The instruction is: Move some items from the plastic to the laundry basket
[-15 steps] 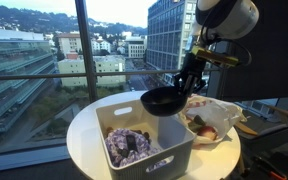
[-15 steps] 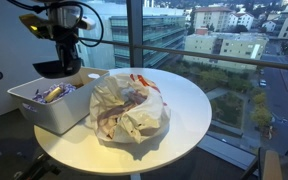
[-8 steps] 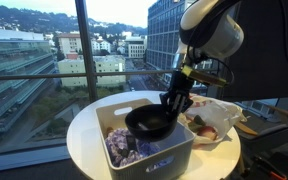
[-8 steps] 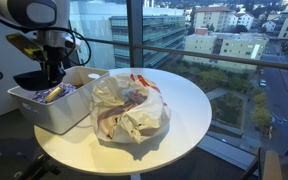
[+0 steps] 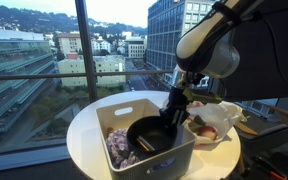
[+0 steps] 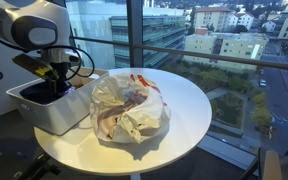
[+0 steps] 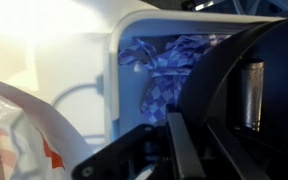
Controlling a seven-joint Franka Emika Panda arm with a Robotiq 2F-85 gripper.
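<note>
My gripper (image 5: 172,113) is shut on the rim of a black pan (image 5: 148,135) and holds it low inside the white laundry basket (image 5: 176,160), over a purple checkered cloth (image 5: 119,150). In an exterior view the gripper (image 6: 52,82) and the pan (image 6: 39,93) sit down in the basket (image 6: 56,116). The crumpled plastic bag (image 5: 216,117) with items in it lies beside the basket, and it fills the table's middle in an exterior view (image 6: 129,105). The wrist view shows my gripper's finger (image 7: 184,148) against the pan (image 7: 246,90), the cloth (image 7: 162,72), the basket rim (image 7: 116,62) and the bag (image 7: 14,130).
Basket and bag stand on a round white table (image 5: 84,130), also seen in an exterior view (image 6: 189,100). Tall windows stand right behind the table (image 5: 79,40). A dark chair back (image 6: 274,165) is near the table's edge.
My gripper has carried the black pan from above the basket's far rim down into the basket, onto the cloth. The bag has not moved.
</note>
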